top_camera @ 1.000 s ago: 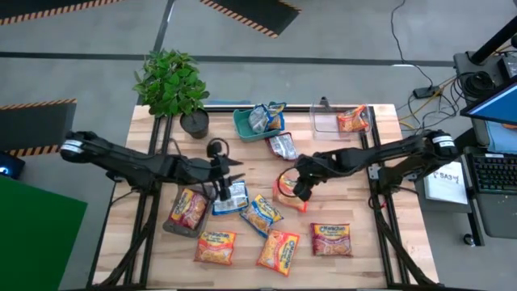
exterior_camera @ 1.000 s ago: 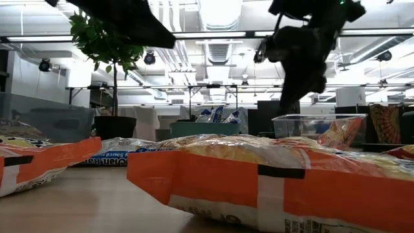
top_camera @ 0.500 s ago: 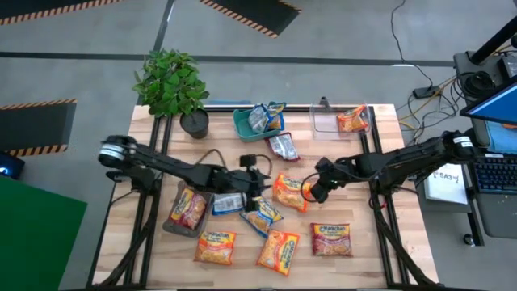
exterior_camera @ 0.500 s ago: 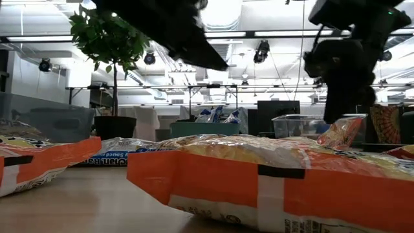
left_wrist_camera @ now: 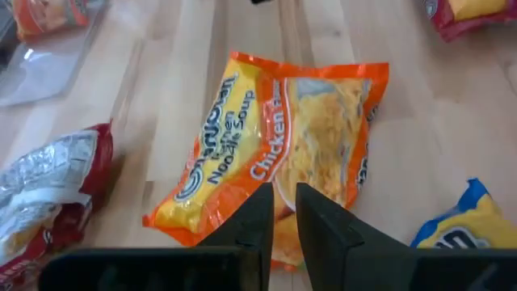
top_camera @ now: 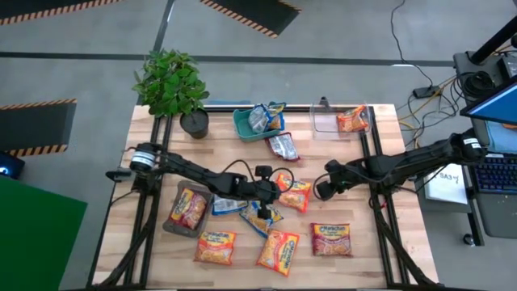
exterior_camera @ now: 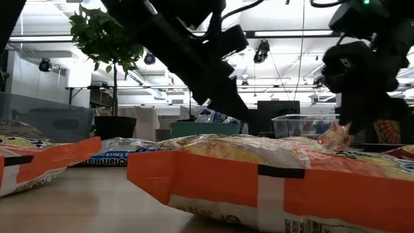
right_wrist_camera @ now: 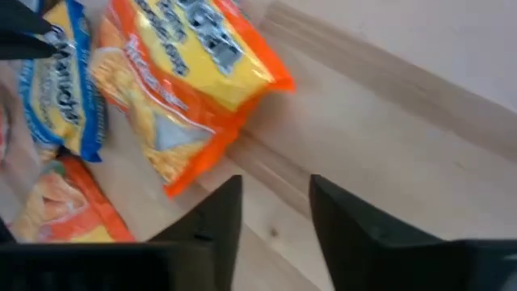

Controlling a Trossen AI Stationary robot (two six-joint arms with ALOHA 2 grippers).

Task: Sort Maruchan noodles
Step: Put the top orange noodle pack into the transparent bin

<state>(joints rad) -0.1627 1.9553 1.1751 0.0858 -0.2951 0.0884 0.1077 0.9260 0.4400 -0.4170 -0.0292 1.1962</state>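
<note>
Teal tray (top_camera: pixel 242 124): far edge of the counter (top_camera: pixel 380 242), holds blue packets (top_camera: pixel 266 117).
Clear bin (top_camera: pixel 327 121): far right corner, one orange packet (top_camera: pixel 352 120) inside.
Left pincer (left_wrist_camera: pixel 280 212): nearly closed, probably empty, over orange-yellow packet (left_wrist_camera: pixel 283 153) mid-counter.
Right pincer (right_wrist_camera: pixel 275 206): open, empty, beside it.

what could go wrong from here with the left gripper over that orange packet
1. The left gripper hangs over the orange chicken packet with its fingers nearly together, so it may slide off the shiny flat wrapper rather than pinch it.
2. A blue packet lies close beside the orange one in the high view; a low approach could nudge or drag it.
3. The right gripper, open, sits just off the same packet, so the arms could crowd each other.
</note>
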